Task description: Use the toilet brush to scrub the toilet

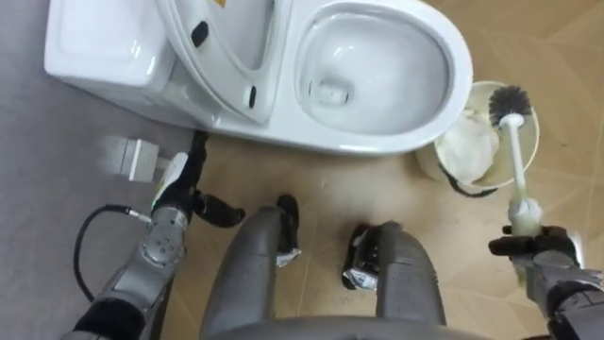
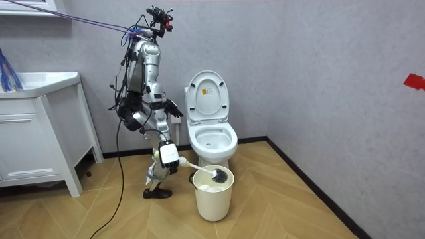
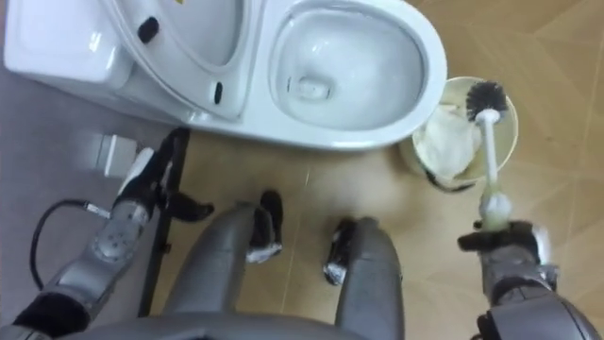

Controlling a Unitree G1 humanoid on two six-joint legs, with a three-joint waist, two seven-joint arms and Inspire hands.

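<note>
Bright, even overhead indoor light; shadows soft & faint. Mild glare on the toilet (image 1: 377,142) glaze, w/ a dim shadow band under it on the floor (image 1: 321,184). Room view evenly lit too.

No words or numbers can be read anywhere. A pale rectangular sticker (image 2: 208,97) with an orange band sits on the inner face of the raised white plastic toilet lid (image 2: 196,85); its print is too small to make out. A small red patch (image 2: 414,81) on the grey wall (image 2: 332,66) shows no lettering that can be made out.
</note>
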